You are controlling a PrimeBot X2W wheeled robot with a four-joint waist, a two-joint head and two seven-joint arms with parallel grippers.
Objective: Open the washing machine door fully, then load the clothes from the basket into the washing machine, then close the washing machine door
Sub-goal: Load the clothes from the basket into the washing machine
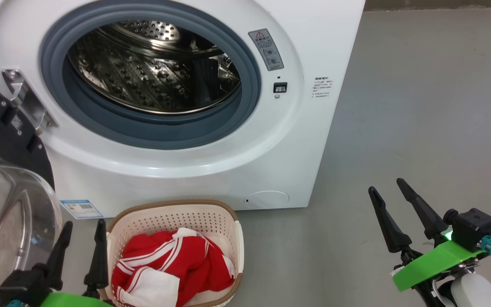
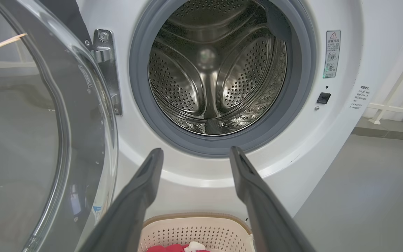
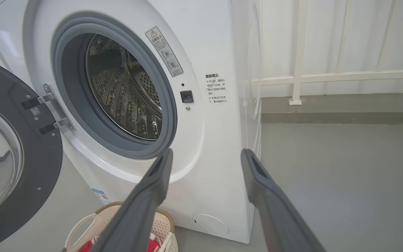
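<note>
Clothes [image 1: 173, 264] in basket [image 1: 173, 205] lie just right of left gripper [image 1: 84, 223], spread and empty; right gripper [image 1: 385, 185], also spread, well apart.

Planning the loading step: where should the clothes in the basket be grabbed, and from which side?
Grip the raised striped fold atop the clothes, coming down from above: they lie bunched in the open-topped basket, whose walls block side approaches. The open left hand is nearest.
</note>
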